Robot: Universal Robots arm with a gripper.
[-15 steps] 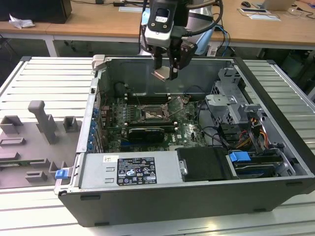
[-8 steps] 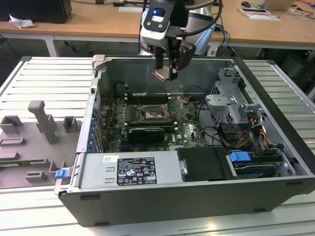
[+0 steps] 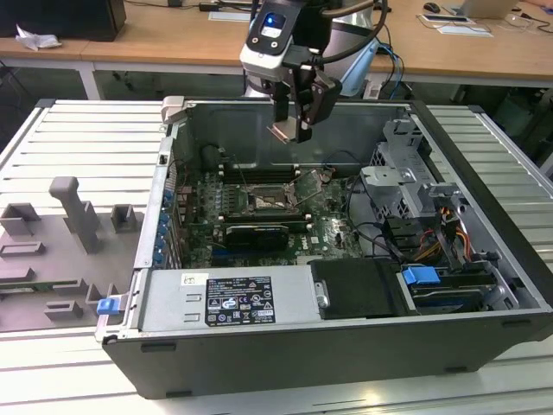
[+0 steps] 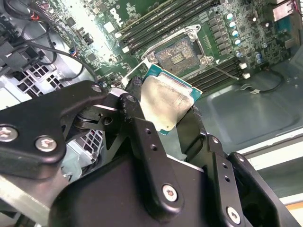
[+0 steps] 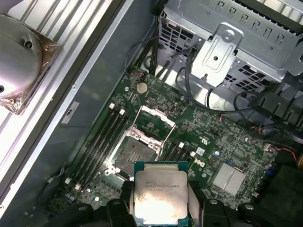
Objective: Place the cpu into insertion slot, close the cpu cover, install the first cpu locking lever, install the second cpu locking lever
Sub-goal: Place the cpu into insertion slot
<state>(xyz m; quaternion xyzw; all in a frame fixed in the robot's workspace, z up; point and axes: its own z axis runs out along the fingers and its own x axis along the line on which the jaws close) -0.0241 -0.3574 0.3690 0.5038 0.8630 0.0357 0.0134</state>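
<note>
arm [image 3: 350, 39]: silver-grey, blue-lit panel | gripper [image 3: 292, 130]: black links, silver screws

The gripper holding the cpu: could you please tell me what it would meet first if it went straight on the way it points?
Probably the open insertion slot: in the first wrist view it lies just beyond the held cpu, though depth is unclear.

We saw open air from the cpu [image 3: 279, 131] clamped in the gripper [image 3: 292, 130] down to the insertion slot [image 3: 268, 201]. The swung-open cpu cover [image 5: 157, 115] stood along one edge; cables [image 3: 367, 226] and the drive cage [image 3: 404, 160] crowded the exterior view's right.
</note>
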